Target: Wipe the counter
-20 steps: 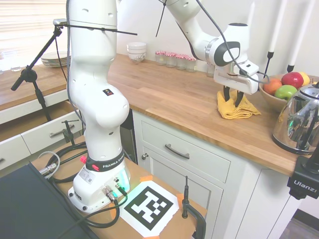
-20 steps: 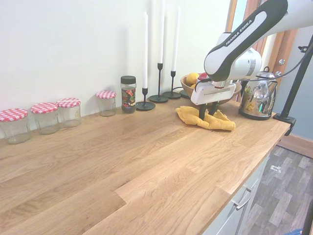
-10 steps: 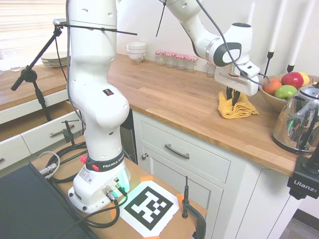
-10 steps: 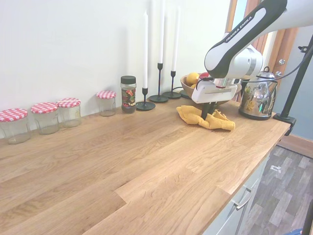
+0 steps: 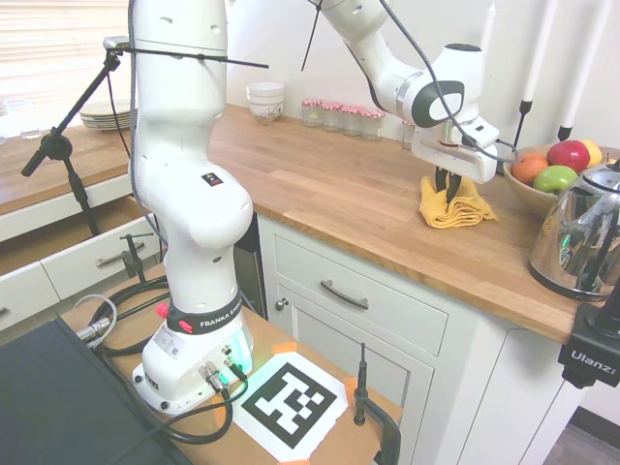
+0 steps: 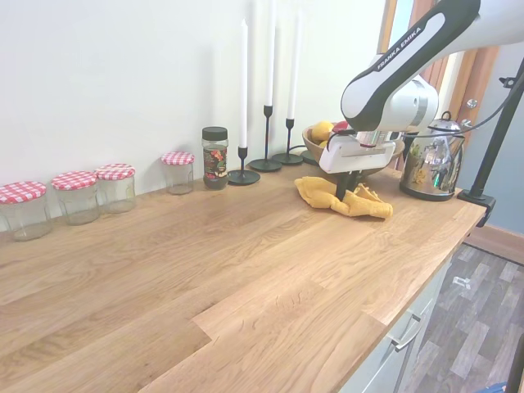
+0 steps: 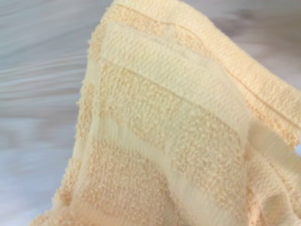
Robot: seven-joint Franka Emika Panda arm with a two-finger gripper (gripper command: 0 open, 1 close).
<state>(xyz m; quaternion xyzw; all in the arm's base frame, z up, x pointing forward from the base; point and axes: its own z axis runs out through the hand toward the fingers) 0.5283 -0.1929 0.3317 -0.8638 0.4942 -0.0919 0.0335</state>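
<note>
The counter [image 5: 329, 189] is a long butcher-block top over white cabinets, also seen in the second exterior view [image 6: 205, 262]. A crumpled yellow cloth [image 5: 463, 206] lies on it near the fruit bowl; it shows again in the second exterior view [image 6: 364, 205] and fills the wrist view [image 7: 164, 132]. My gripper [image 5: 446, 192] points straight down into the cloth, shut on a bunched fold of it, with its tips at the counter surface [image 6: 344, 190].
A fruit bowl [image 5: 547, 174] and a steel kettle [image 5: 581, 237] stand just past the cloth. Along the wall are candlesticks [image 6: 266, 106], a spice jar [image 6: 214, 157] and red-lidded jars [image 6: 78, 196]. Stacked white bowls [image 5: 265, 100] sit at the far corner.
The fingers have come together on the cloth. The gripper has slid a little along the counter away from the kettle, and the cloth has bunched up and moved with it.
</note>
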